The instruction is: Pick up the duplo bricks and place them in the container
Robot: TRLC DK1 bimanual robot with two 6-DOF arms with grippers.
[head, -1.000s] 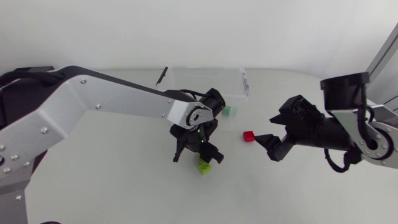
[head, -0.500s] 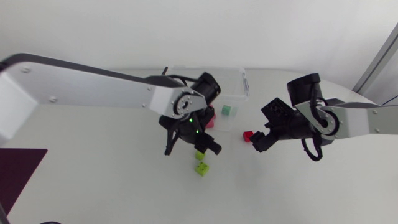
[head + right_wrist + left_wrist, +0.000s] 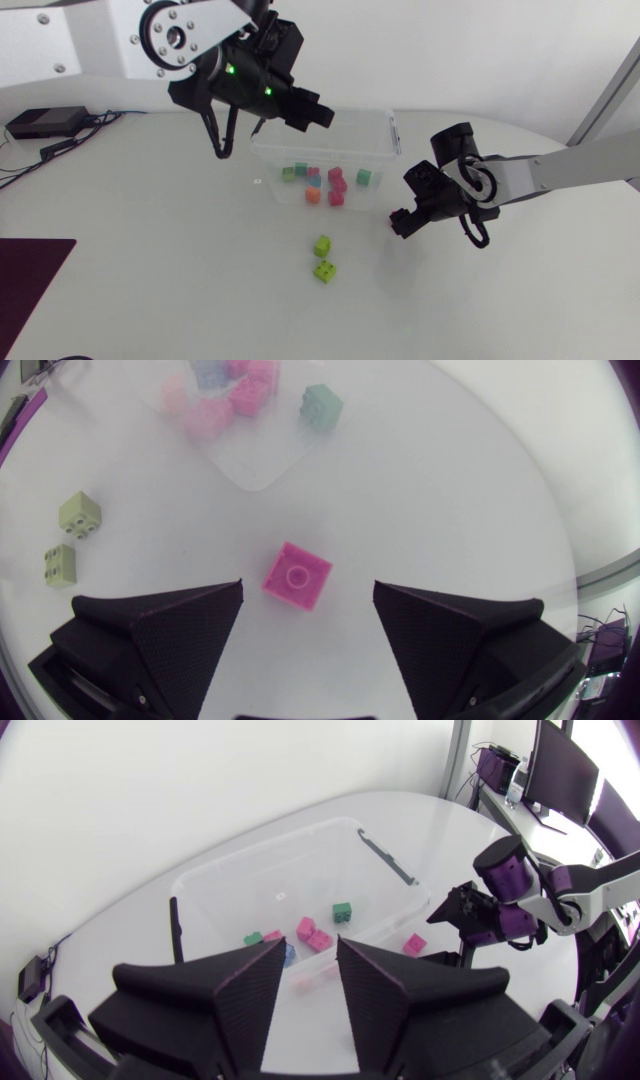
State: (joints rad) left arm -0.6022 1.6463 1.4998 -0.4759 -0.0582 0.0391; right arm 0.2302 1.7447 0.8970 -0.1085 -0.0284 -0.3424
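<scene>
1. Since a second ago the right gripper has dropped over the brick. The left arm has lifted off the two lime bricks and risen above the container.
2. The small square duplo brick reads red from overhead and pink at the wrist, so its true colour is uncertain. It lies on the worktop just off the front right corner of the container, between the right gripper's fingers but touching neither.
3. The right gripper stands wide apart astride it and holds nothing.
4. The clear plastic rectangular container sits toward the rear edge of the worktop, with a handful of loose coloured bricks on its floor.
5. Two lime-green duplo bricks lie one behind the other in front of the container, near the worktop's middle.
6. The left gripper hangs over the container with a narrow gap between its fingers and nothing in it.
7. The step in hand looks like the grasp of the red-pink brick. The brick sits slightly skewed to the fingers, so the next move calls for a small wrist turn or a gentle squeeze. After that come a lift and a carry over the near wall, clear of the left gripper.
</scene>
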